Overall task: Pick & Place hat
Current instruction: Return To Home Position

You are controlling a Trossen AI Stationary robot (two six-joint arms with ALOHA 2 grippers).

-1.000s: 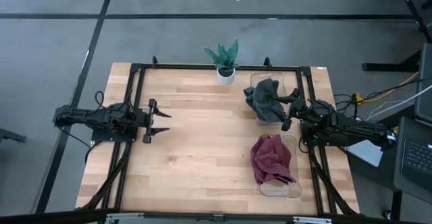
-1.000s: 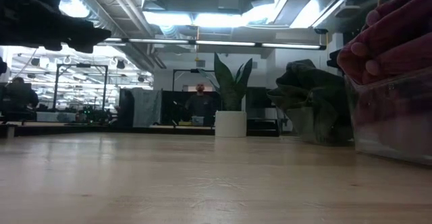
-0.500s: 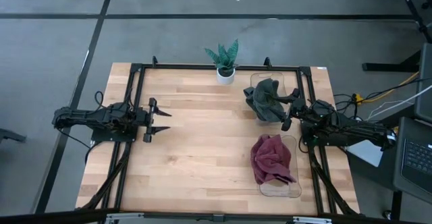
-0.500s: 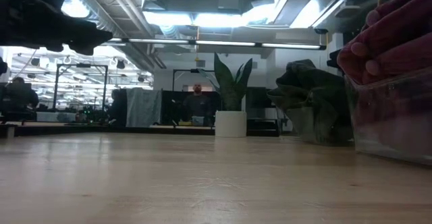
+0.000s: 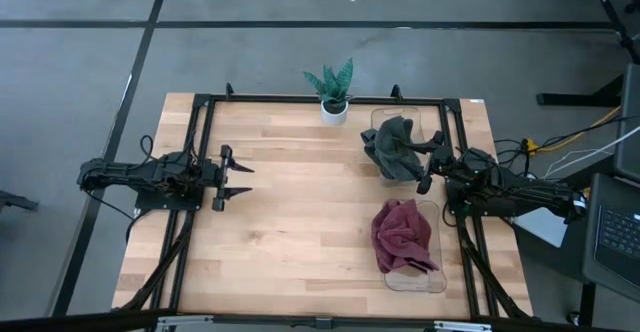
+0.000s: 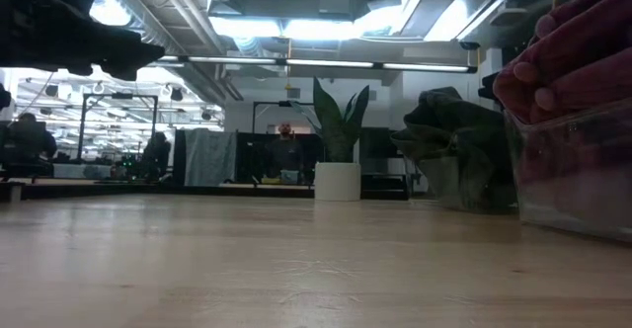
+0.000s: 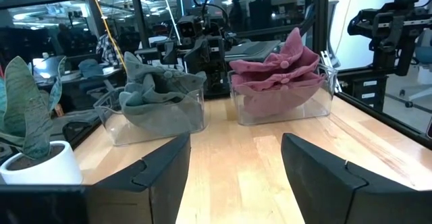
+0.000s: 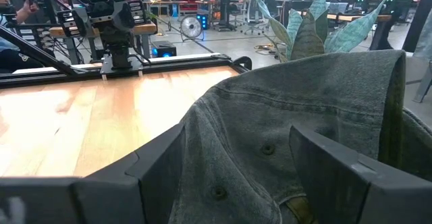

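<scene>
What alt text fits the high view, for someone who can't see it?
Overhead, a wooden table: red caps fill the lower clear bin, grey caps the upper clear bin, both on the right. The left gripper and right gripper sit open at the sides.

The table point(image 5: 290, 222) lies open centrally; potted plant point(image 5: 333, 90) and two bins point(image 5: 415, 281) border it.

Muted red and grey-green on pale wood table point(image 5: 300, 212)
Clear bin point(image 5: 415, 284) of dusty-red caps point(image 5: 402, 234); second bin point(image 5: 380, 115) of grey-green caps point(image 5: 393, 144); green plant point(image 5: 331, 80), white pot point(image 5: 334, 112).
</scene>
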